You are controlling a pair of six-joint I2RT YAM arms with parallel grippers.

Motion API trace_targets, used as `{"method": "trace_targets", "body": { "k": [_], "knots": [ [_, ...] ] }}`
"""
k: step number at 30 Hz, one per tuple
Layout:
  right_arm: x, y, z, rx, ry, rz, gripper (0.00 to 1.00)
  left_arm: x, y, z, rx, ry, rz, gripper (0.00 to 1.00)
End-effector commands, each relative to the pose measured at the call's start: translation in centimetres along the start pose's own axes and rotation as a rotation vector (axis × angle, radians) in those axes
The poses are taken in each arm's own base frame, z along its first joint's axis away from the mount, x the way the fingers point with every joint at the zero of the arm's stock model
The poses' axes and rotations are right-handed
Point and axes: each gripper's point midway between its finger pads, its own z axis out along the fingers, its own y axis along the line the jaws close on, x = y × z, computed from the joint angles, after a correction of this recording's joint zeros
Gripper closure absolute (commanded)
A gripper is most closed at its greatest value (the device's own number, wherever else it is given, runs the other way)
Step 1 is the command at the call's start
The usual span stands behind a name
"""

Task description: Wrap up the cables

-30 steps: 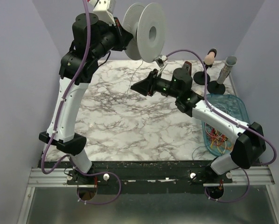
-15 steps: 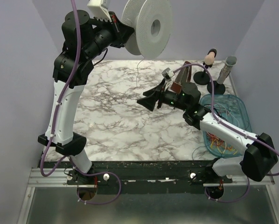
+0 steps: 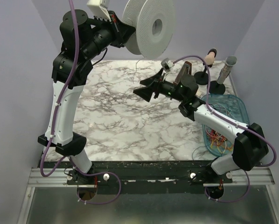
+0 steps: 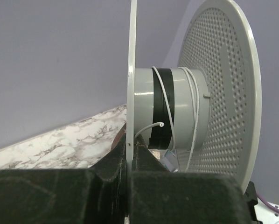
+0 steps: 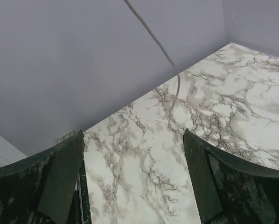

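A white perforated spool (image 3: 149, 27) hangs high above the back of the table, and my left gripper (image 4: 129, 145) is shut on the rim of one of its flanges (image 4: 131, 70). A thin pale cable (image 4: 170, 107) is wound a few turns round the grey hub; its loose tail (image 3: 137, 70) dangles toward the marble. My right gripper (image 3: 147, 85) hovers below and right of the spool, open, nothing between its fingers (image 5: 60, 179). In the right wrist view the hanging cable (image 5: 170, 60) is ahead of the jaws, not touching them. A tangle of red, orange and yellow cables (image 3: 218, 137) lies in the blue bin (image 3: 240, 108).
Two black stands stand at the back right, one with a pinkish-tipped rod (image 3: 209, 58), one with a grey cylinder (image 3: 227, 67). A brown piece (image 3: 184, 71) sits behind the right wrist. Purple walls close in the marble table (image 3: 116, 121).
My right gripper has opened wide and shifted slightly. The left arm has lifted the spool slightly higher, and the cable tail still hangs free.
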Motion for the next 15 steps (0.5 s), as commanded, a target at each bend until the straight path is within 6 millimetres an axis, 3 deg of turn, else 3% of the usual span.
{"method": "trace_targets", "body": {
  "k": [1,10,13,15],
  "knots": [
    [-1.1,0.3,1.5,-0.039,-0.024,0.006,0.09,-3.4,-2.5,-1.3,0.080,-0.108,0.028,1.00],
    [-0.6,-1.2,3.4,-0.030,-0.018,0.045,0.21,-3.5,-2.7,-1.3,0.089,-0.111,0.031,1.00],
    [-0.2,-0.9,3.7,-0.061,-0.008,0.054,0.39,-3.5,-2.7,-1.3,0.090,-0.110,0.031,1.00],
    [-0.1,-0.8,3.8,-0.074,-0.005,0.066,0.60,-3.6,-2.7,-1.3,0.092,-0.111,0.031,1.00]
  ]
}}
